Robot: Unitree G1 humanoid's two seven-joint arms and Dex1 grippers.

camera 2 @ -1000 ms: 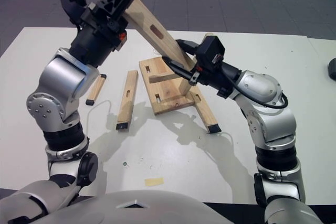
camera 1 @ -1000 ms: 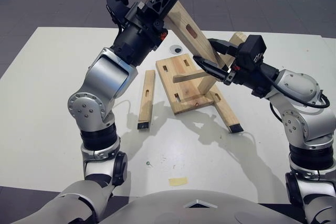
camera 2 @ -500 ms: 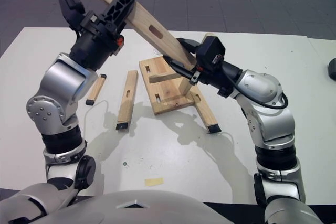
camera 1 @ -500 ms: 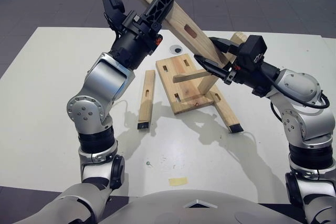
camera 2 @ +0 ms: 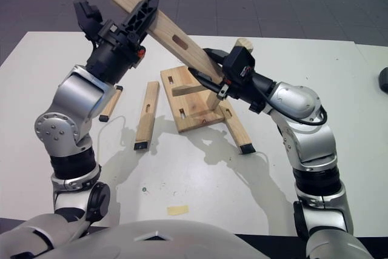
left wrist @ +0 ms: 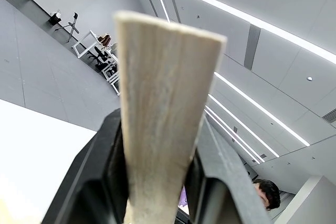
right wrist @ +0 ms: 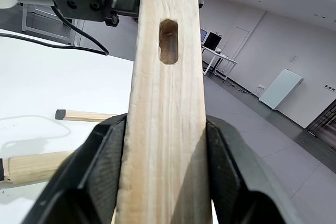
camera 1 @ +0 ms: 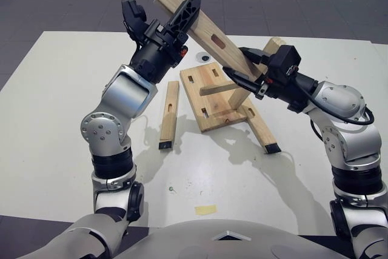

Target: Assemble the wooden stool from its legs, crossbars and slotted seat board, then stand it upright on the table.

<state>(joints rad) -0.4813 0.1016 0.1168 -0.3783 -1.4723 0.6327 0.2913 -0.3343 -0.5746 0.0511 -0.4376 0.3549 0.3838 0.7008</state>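
Left gripper (camera 1: 189,10) rolled around the slotted leg (camera 1: 207,30) top end; we kept it and right gripper (camera 1: 241,63) clamped on that leg.

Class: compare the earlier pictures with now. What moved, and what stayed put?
The left hand, clamped on the upper end of the raised leg, dropped slightly and turned, bringing that end a little lower. The right hand, gripping the same leg lower down, edged toward the robot's left. Neither let go. The seat board and the loose leg on the table stayed put.
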